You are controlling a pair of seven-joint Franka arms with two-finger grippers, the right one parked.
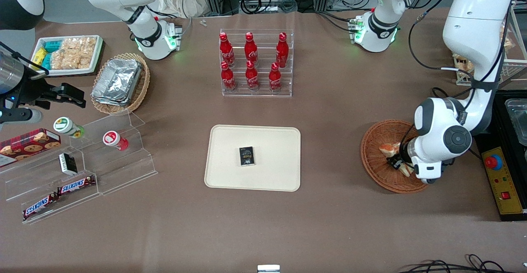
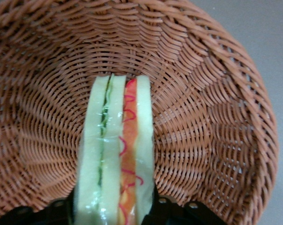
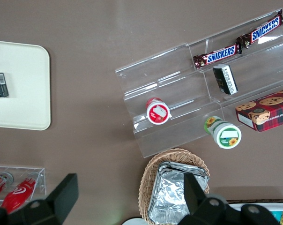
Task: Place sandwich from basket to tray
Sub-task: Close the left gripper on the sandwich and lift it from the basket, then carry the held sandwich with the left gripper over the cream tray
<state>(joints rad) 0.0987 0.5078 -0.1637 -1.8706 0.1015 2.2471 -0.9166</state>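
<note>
The sandwich [image 1: 389, 148] is a white bread wedge with green and orange-red filling, lying in the round reddish-brown basket [image 1: 376, 174] toward the working arm's end of the table. My left gripper [image 1: 397, 161] is down inside the basket, mostly hidden under its own wrist. In the left wrist view the sandwich [image 2: 115, 150] stands on edge between the black fingers [image 2: 167, 213], which press on both bread faces, with the basket's weave [image 2: 207, 117] around it. The cream tray [image 1: 230, 174] lies mid-table and also shows in the right wrist view [image 3: 19, 84].
A small black box [image 1: 246, 156] lies on the tray. A clear rack of red cola bottles [image 1: 256, 63] stands farther from the camera. An oval wicker basket with foil trays [image 1: 119, 81] and acrylic steps with snacks [image 1: 82, 162] lie toward the parked arm's end. A yellow control box [image 1: 500, 178] sits beside the basket.
</note>
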